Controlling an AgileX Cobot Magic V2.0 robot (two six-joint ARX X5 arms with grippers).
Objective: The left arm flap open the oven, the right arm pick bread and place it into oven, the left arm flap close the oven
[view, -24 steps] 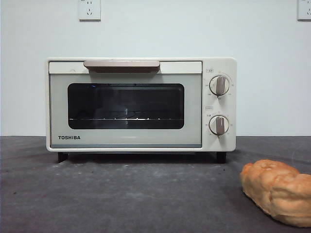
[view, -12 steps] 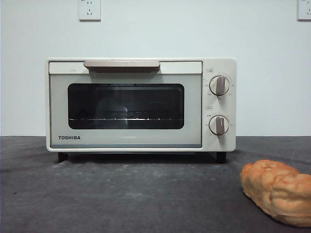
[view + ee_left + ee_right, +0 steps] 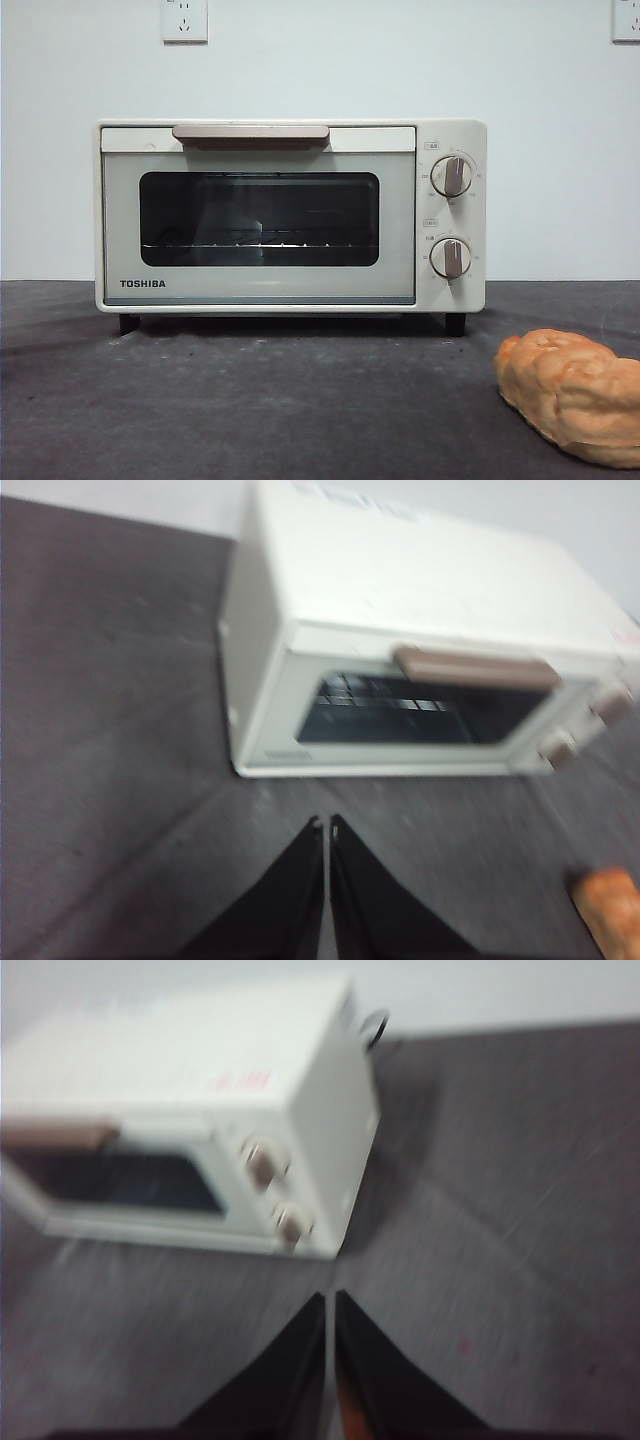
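The oven (image 3: 290,215) stands shut on the surface (image 3: 250,400), bread (image 3: 572,395) before its knob side; both end effectors, left (image 3: 326,825) and right (image 3: 329,1300), hang closed, empty, above its front, poised to start

I see a plain white wall (image 3: 320,70) behind a dark grey table surface (image 3: 250,400). Two white wall sockets sit high on the wall: one (image 3: 184,20) left, one (image 3: 626,20) at the right edge. Lighting is even.

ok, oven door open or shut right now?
Shut. The oven door sits flush and upright, handle at top; the bread lies outside on the table.
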